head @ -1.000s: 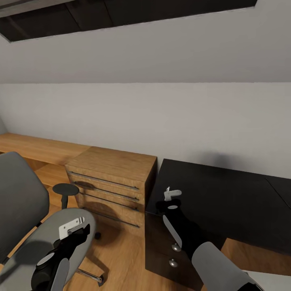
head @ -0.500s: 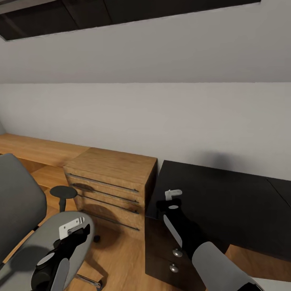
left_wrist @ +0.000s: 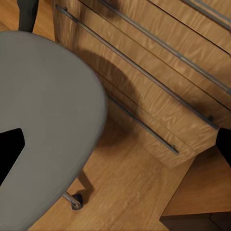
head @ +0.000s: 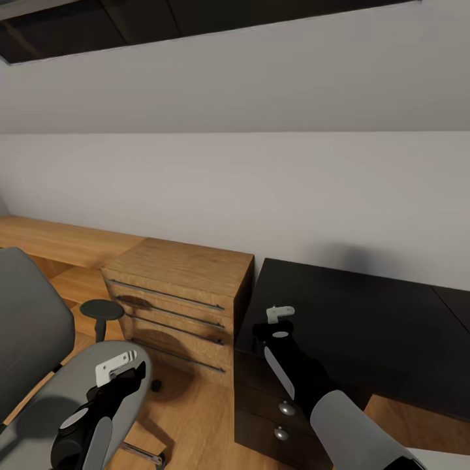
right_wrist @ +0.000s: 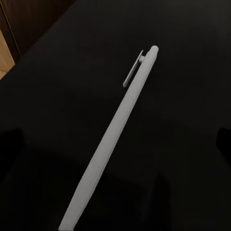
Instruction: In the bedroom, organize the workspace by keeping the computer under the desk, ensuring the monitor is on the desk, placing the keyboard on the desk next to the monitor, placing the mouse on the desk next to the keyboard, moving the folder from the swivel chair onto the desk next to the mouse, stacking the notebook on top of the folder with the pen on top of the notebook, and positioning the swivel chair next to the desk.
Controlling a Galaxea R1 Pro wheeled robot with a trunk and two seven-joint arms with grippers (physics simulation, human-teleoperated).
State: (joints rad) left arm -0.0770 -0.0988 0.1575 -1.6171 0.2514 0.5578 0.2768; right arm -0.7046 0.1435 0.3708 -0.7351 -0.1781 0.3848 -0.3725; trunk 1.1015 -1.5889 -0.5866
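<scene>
The pen (right_wrist: 115, 134), a thin pale stick with a clip, lies on the black top of the desk (head: 365, 320). My right gripper (head: 279, 314) hovers over the desk's near left corner, open, with the pen in the wide gap between its fingertips (right_wrist: 224, 144) and touching neither. The grey swivel chair (head: 32, 326) stands at the lower left with its seat (left_wrist: 43, 106) bare. My left gripper (head: 119, 369) hangs open just above that seat, holding nothing. The computer, monitor, keyboard, mouse, folder and notebook are out of view.
A light wooden drawer cabinet (head: 183, 294) with long metal handles stands between the chair and the desk. The desk's black drawers with round silver knobs (head: 287, 408) face me. A low wooden shelf (head: 59, 238) runs along the white wall. The floor is wood.
The head view has shifted slightly, sliding the chair and cabinet a little to the left in the picture. Both grippers keep their places and stay open.
</scene>
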